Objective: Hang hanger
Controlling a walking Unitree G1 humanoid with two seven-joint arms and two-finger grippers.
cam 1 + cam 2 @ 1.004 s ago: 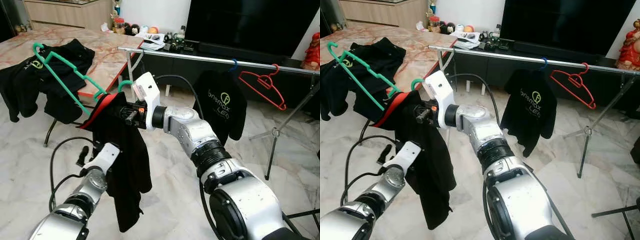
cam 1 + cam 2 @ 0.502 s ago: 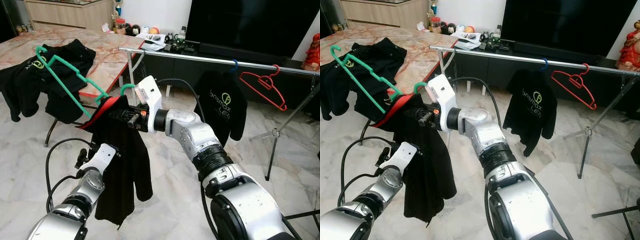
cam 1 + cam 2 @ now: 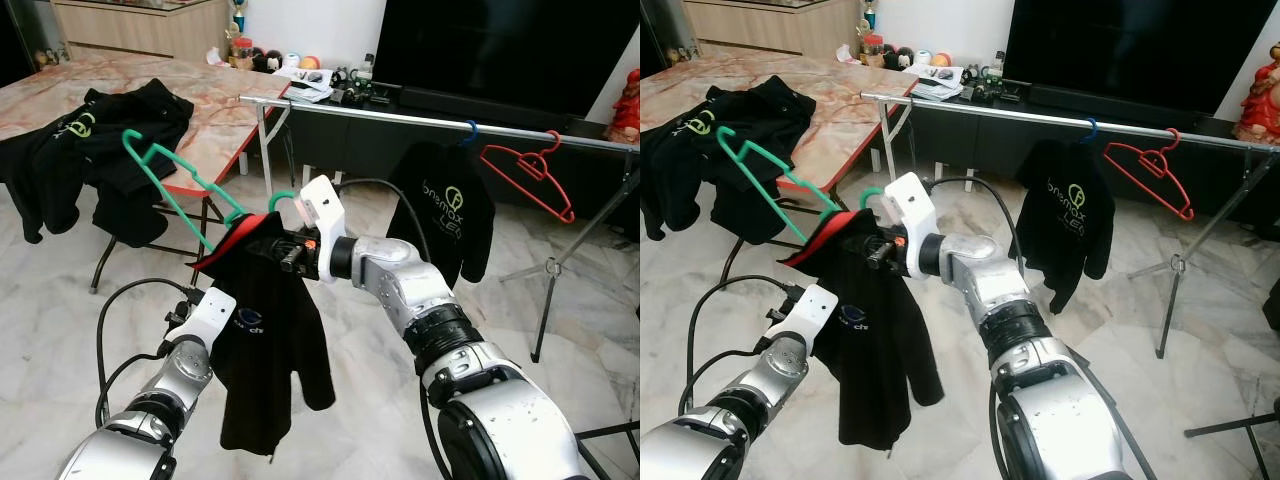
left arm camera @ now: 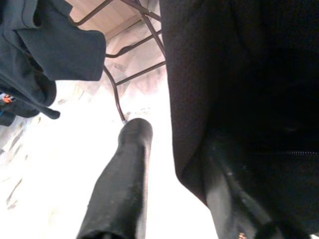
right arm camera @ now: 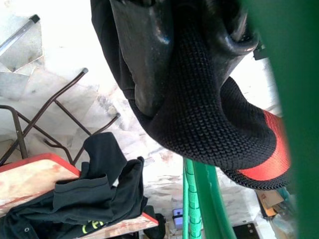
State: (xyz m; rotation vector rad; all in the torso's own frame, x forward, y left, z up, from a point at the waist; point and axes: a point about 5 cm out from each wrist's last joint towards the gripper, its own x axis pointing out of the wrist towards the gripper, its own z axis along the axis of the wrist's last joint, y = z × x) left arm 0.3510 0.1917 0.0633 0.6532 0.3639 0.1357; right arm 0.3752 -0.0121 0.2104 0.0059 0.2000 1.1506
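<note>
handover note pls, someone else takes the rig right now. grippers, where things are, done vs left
Right gripper: shut on the black shirt's collar at the green hanger.
Left gripper: fingers open, one behind the shirt's edge.
Rail: another black shirt and a red hanger hang there.
Done: shirt on hanger, lifted.
Left: hook it on the rail, release.

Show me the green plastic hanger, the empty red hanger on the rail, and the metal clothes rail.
Green plastic hanger [image 3: 165, 166], left eye view, upper bar.
Red plastic hanger [image 3: 527, 168], left eye view, sloping arm.
Metal clothes rail [image 3: 400, 117], left eye view, bare middle stretch.
</note>
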